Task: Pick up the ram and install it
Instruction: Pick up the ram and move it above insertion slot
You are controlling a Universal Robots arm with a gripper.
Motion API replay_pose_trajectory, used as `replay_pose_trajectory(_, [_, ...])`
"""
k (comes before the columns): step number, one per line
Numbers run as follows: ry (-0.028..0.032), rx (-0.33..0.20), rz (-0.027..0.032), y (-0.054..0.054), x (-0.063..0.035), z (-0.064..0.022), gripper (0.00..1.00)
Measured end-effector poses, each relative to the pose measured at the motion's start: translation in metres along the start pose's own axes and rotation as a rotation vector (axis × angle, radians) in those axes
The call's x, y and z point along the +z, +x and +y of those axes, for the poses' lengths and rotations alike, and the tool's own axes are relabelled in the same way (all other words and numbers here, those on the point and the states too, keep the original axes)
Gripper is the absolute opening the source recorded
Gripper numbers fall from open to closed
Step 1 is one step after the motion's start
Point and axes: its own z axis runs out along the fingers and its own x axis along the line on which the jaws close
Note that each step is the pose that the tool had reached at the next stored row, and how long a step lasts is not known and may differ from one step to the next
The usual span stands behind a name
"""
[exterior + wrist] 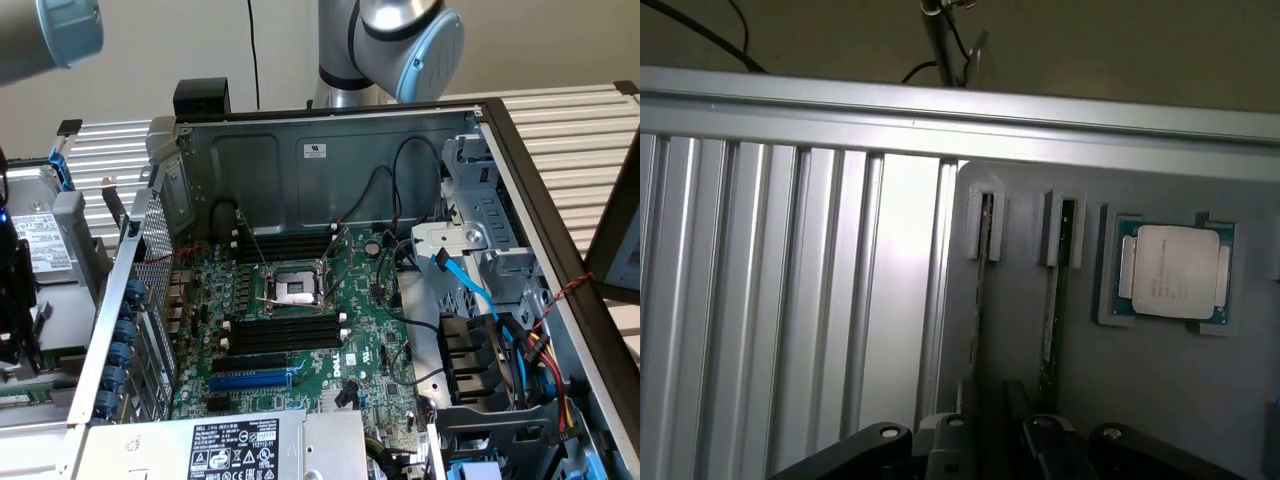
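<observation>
Approach step, by my reading: the gripper (995,428) hovers over the tray (1160,400) on the bench (790,300), fingers apart and empty. The ram (983,270) stands on edge in the slot nearest the tray's edge. A grasp would call for squaring up over it.

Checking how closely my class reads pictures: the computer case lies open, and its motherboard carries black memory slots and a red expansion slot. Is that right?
Not quite: the expansion slot is blue, not red, as the exterior view shows. The rest stands: the computer case lies open, and its motherboard carries black memory slots.
</observation>
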Motion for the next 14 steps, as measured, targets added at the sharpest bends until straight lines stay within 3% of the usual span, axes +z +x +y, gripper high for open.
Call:
replay_pose_trajectory(2, [0.0001,0.0,0.0002,0.0005,0.0033,0.0001,0.24])
replay_pose_trajectory(4, [-0.0004,0.0,0.0046,0.0005,0.0037,0.0,0.24])
replay_pose_trajectory(11, [0.0001,0.0,0.0063,0.0019,0.0065,0.0001,0.24])
replay_pose_trajectory(14, [-0.0002,0.0,0.0096,0.002,0.0076,0.0,0.24])
